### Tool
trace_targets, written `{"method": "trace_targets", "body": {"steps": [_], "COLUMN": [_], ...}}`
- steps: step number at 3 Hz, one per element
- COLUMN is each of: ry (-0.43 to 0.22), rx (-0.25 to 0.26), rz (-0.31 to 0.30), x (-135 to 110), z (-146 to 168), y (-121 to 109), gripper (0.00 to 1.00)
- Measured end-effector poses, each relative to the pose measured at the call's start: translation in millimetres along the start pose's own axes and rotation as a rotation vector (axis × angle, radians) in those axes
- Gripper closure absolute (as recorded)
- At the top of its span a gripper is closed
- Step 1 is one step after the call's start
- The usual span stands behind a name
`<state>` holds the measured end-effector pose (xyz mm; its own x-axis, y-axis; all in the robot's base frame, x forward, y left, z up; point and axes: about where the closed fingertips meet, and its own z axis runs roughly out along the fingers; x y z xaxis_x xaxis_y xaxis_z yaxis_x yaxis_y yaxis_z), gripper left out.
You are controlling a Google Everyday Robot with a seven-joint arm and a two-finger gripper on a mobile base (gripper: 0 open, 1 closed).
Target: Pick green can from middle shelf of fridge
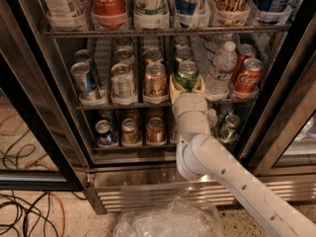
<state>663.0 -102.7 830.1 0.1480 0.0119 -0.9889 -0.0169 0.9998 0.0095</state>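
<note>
Gripper (186,86) sits at centre frame, at the front of the middle shelf (123,105) of the fridge (133,179). Its 2 pale fingers (173,85) are spread apart, flanking the green can (187,74), which stands upright between a gold-tan can (155,79) and a water bottle (220,68). Whether they touch it is unclear.

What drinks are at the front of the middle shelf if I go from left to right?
Blue-and-silver can → silver can → gold-tan can → green can, with the robot's gripper reaching up right at it → clear water bottle → red Coca-Cola can.
</note>
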Motion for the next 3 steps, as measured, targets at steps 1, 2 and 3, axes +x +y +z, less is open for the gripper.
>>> {"method": "trace_targets", "body": {"steps": [1, 2, 3], "ry": [0.000, 0.004, 0.003], "rx": [0.000, -0.011, -0.025], "rz": [0.000, -0.001, -0.007], "x": [0, -2, -13], "z": [0, -3, -5], "y": [0, 2, 2], "gripper": [1.00, 1.00, 1.00]}}
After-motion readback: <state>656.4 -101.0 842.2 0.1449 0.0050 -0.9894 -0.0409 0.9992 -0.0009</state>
